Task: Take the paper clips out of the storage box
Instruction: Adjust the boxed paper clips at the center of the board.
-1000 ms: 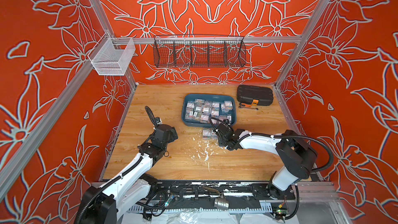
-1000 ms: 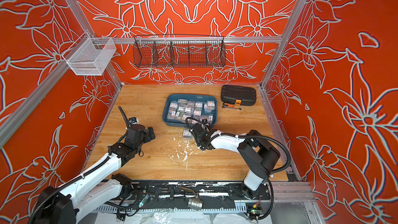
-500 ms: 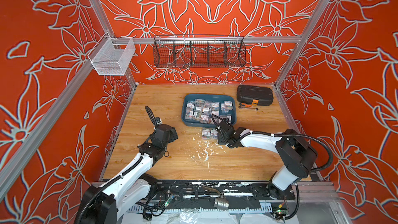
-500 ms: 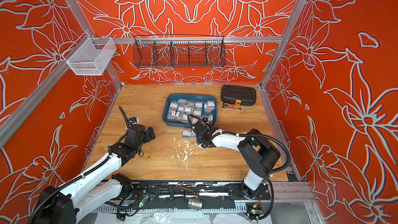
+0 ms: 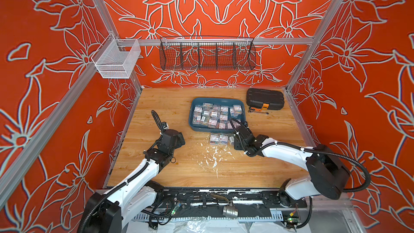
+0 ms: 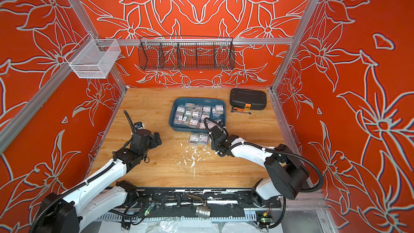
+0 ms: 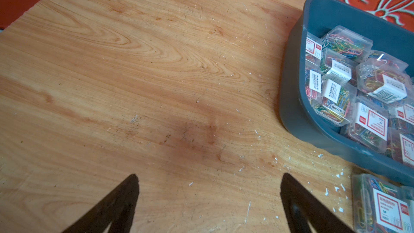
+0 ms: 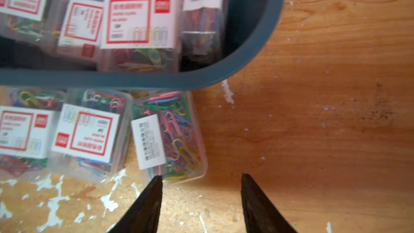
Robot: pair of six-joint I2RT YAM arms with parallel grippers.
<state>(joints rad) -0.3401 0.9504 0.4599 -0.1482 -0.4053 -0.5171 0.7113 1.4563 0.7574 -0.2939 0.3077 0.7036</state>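
The dark teal storage box (image 5: 192, 117) (image 6: 172, 119) sits mid-table, holding several clear boxes of multicoloured paper clips (image 5: 215, 114) (image 8: 139, 19). Three more paper-clip boxes lie on the wood just in front of its near wall (image 8: 134, 79): two label-up (image 8: 22, 131) (image 8: 89, 135) and one barcode-up (image 8: 170, 135). My right gripper (image 8: 201, 177) (image 5: 234, 141) is open and empty. One of its fingertips (image 8: 156, 182) is at the edge of the barcode-up box. My left gripper (image 7: 208, 175) (image 5: 179, 138) stands wide open over bare wood, left of the storage box (image 7: 291, 86).
A black ribbed case with an orange latch (image 5: 265, 98) and a small wrench (image 5: 257, 110) lie at the back right. A black wire basket (image 5: 207, 53) and a white mesh basket (image 5: 116, 61) hang on the walls. White flecks (image 5: 211, 158) mark the wood.
My right wrist has shifted slightly beside the paper-clip boxes on the table, and its jaw gap has varied a little. The left arm has not moved.
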